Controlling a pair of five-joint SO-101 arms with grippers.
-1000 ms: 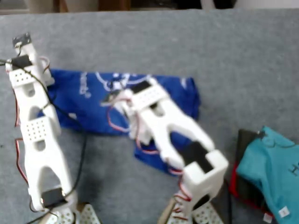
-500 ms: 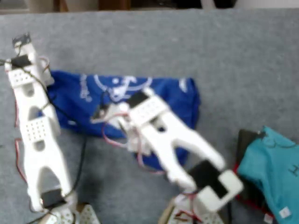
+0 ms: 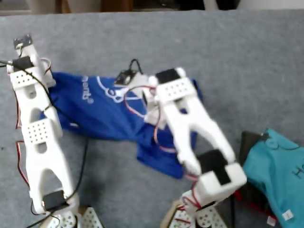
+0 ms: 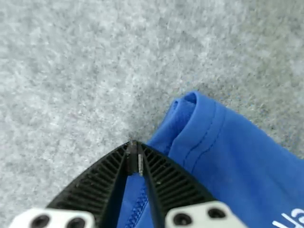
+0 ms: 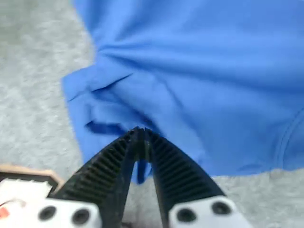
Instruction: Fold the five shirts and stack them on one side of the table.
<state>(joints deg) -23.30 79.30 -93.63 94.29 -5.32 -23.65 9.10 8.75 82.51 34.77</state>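
A blue shirt [image 3: 95,109] with white print lies spread across the grey table [image 3: 237,57], with a loose flap [image 3: 156,159] hanging toward the front. The left arm [image 3: 35,128] stands along the shirt's left end. Its gripper [image 4: 134,156] is shut on the shirt's corner edge [image 4: 209,137], right at the bare table. The right arm [image 3: 185,118] stretches over the shirt's right half. Its gripper [image 5: 141,137] is shut, with creased blue fabric [image 5: 190,71] gathered at its tips.
A teal shirt [image 3: 278,171] lies at the right edge on top of dark and red cloth [image 3: 244,190]. Bare grey table runs along the back and at the front left of the blue shirt.
The right arm swung from the shirt's front middle toward the back and right, uncovering the front flap. The left arm and its corner of the shirt stayed put.
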